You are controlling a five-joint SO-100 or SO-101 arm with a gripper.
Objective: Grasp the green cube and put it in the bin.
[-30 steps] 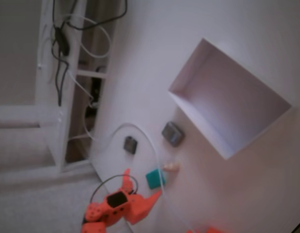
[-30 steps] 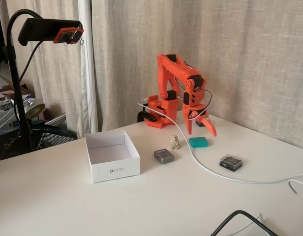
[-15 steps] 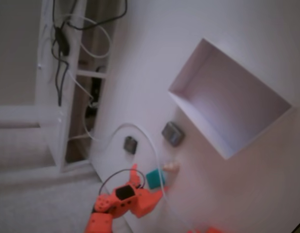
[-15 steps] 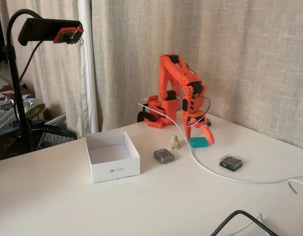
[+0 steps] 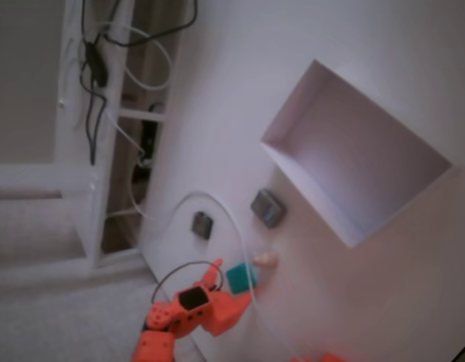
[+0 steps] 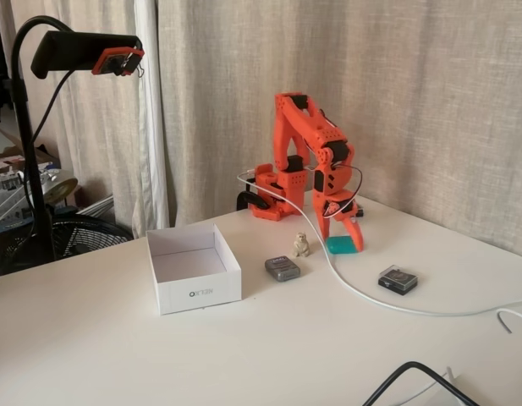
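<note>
Down at the surface (image 6: 269, 338), the orange arm's gripper (image 6: 339, 243) straddled the green cube (image 6: 339, 244), one finger on each side, its jaws parted to about the cube's width; whether they gripped the block could not be told. The cube (image 5: 238, 277) lay flat near the arm's base, just beside a small beige figurine (image 6: 301, 245) and a white cable (image 6: 362, 294). Well apart to the left in that fixed view stood the bin (image 6: 193, 292), a white box with thin walls (image 5: 307, 192). Between them sat a grey square block (image 6: 282, 268); a dark square piece (image 6: 398, 279) rested further right.
</note>
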